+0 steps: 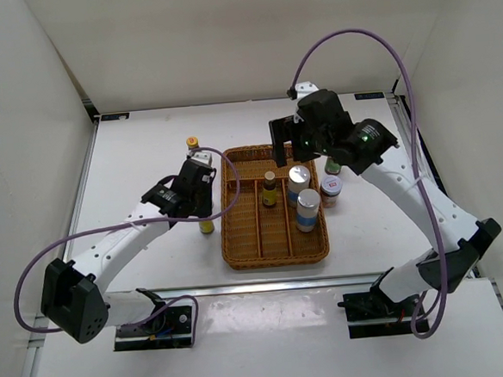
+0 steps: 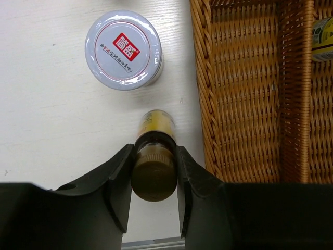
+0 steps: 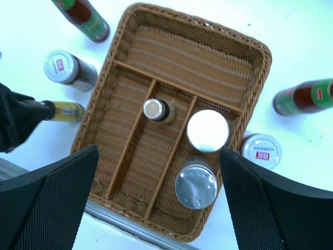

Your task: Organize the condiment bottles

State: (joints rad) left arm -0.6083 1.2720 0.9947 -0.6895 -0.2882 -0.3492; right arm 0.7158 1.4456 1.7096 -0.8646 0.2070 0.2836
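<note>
My left gripper (image 2: 154, 152) is shut on the neck of a small brown yellow-labelled bottle (image 2: 154, 174), which stands upright on the table just left of the wicker tray (image 2: 244, 88). A white-lidded jar (image 2: 125, 49) stands just beyond it. My right gripper (image 3: 158, 150) is open and empty, high over the tray (image 3: 138, 73). In the tray stand the other small brown bottle (image 3: 156, 110) and two silver-lidded shakers (image 3: 207, 130) (image 3: 196, 186). The second jar (image 3: 261, 151) and a tall red-green bottle (image 3: 307, 97) stand to the tray's right. The other tall bottle (image 1: 193, 146) stands to its left.
The tray (image 1: 238, 241) has three long lanes and a cross compartment at the far end. The left lane holds nothing. A metal rail (image 1: 267, 287) runs along the table's near edge. White walls close in the table on both sides.
</note>
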